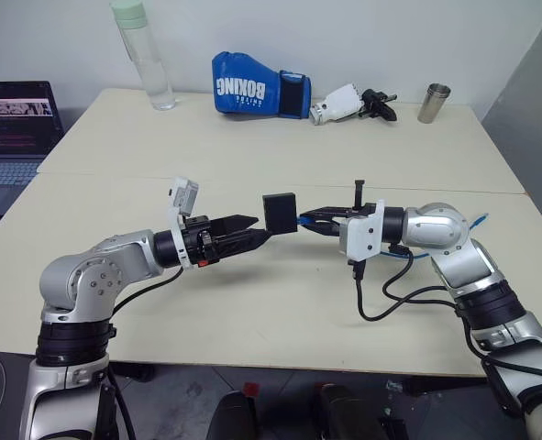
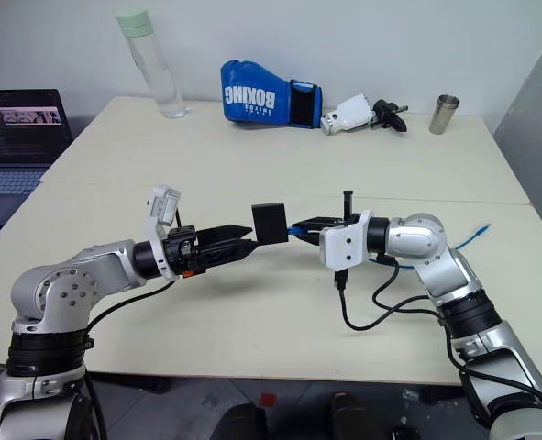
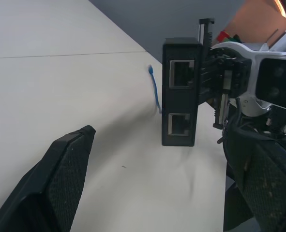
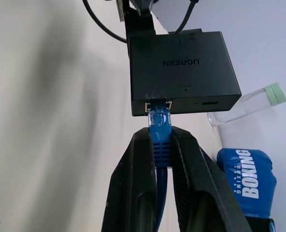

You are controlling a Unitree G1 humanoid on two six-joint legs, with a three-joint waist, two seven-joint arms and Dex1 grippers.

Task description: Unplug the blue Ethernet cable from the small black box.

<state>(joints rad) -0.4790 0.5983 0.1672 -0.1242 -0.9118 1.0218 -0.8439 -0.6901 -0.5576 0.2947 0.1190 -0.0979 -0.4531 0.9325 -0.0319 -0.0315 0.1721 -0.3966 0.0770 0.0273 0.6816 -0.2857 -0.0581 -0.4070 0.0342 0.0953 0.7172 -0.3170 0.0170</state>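
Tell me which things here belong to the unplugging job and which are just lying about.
Job: blue Ethernet cable, plugged into the small black box; right gripper shut on the cable; left gripper open.

Lying about: boxing glove, water bottle, metal cup, white-and-black tool, laptop.

The blue Ethernet cable runs visibly between the right claw's fingers.

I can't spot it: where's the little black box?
The small black box hangs above the table's middle, between the left gripper and the right gripper, which pinches its blue Ethernet cable.
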